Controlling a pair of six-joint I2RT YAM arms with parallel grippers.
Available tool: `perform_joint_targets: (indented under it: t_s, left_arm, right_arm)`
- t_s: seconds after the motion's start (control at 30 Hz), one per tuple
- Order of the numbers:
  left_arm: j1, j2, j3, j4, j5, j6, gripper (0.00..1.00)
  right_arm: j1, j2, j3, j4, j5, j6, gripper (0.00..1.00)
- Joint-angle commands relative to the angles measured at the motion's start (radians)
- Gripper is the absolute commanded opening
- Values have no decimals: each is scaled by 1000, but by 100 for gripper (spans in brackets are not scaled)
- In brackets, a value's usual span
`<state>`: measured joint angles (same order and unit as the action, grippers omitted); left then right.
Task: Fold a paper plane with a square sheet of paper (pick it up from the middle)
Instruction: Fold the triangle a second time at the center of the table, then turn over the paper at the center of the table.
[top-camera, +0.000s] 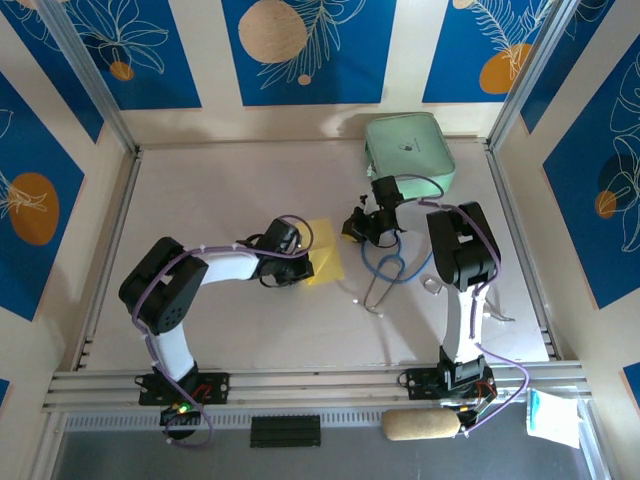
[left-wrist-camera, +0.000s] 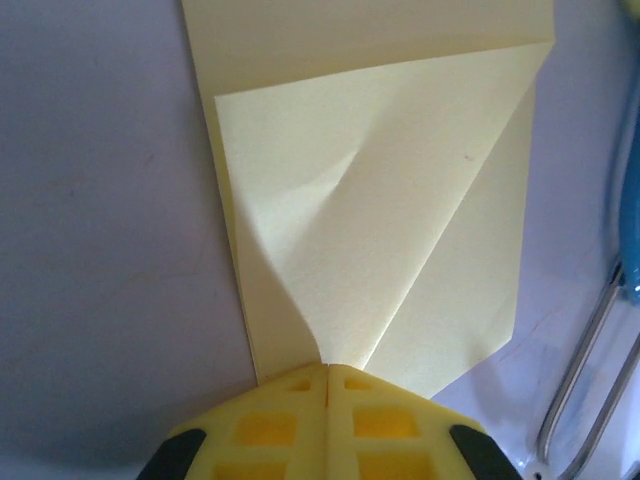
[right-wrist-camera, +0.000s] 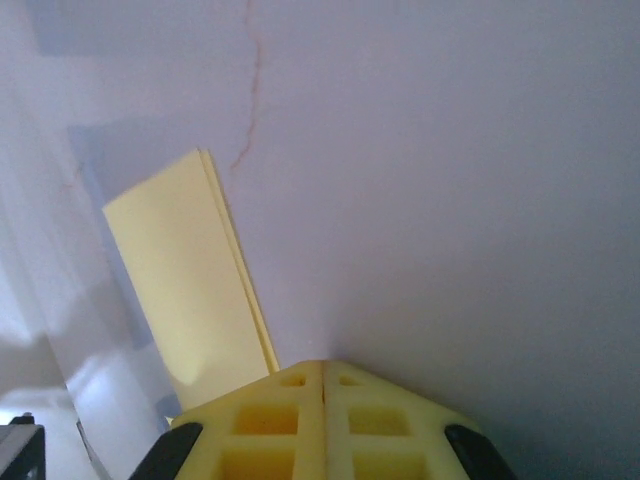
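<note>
The square sheet of paper (top-camera: 328, 256), plain yellow and partly folded, lies in the middle of the table. In the left wrist view the sheet (left-wrist-camera: 380, 200) shows a diagonal crease, and one flap curves up off the lower layer into my left gripper (left-wrist-camera: 327, 366), which is shut on that flap's corner. From above, the left gripper (top-camera: 308, 263) sits at the sheet's left edge. My right gripper (top-camera: 350, 230) is at the sheet's upper right corner. In its wrist view the right gripper (right-wrist-camera: 322, 364) is shut with nothing in it, tips on the table just right of the sheet's (right-wrist-camera: 185, 280) edge.
A mint-green rounded case (top-camera: 408, 150) stands at the back right. A blue stethoscope with metal ear tubes lies just right of the sheet, under the right arm. Metal rails border the table.
</note>
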<state>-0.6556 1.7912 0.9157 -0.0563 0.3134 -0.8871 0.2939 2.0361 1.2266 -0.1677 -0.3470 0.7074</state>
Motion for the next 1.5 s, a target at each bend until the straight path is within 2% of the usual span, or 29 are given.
perform_joint_targets:
  t_s: [0.0, 0.13, 0.23, 0.4, 0.53, 0.8, 1.47]
  left_arm:
    - [-12, -38, 52, -193, -7, 50, 3]
    - [-8, -81, 110, -191, -21, 58, 19]
    - [-3, -82, 143, -189, -55, 77, 25]
    - [11, -32, 191, -187, -109, 96, 20]
    - [13, 20, 218, -170, -105, 97, 14]
    - [28, 85, 221, -166, -147, 116, 7]
    - [38, 132, 159, -142, -145, 79, 4]
  right_arm:
    - [5, -133, -34, 2, 23, -7, 8]
    - [41, -218, -105, -6, 43, 13, 15]
    - [67, -247, -147, -17, 44, 62, 25]
    - [94, -256, -183, -29, 45, 134, 36]
    - [106, -240, -187, -29, 44, 163, 39]
    - [128, -200, -163, -53, 38, 189, 38]
    - [180, -107, -59, -134, 71, 213, 37]
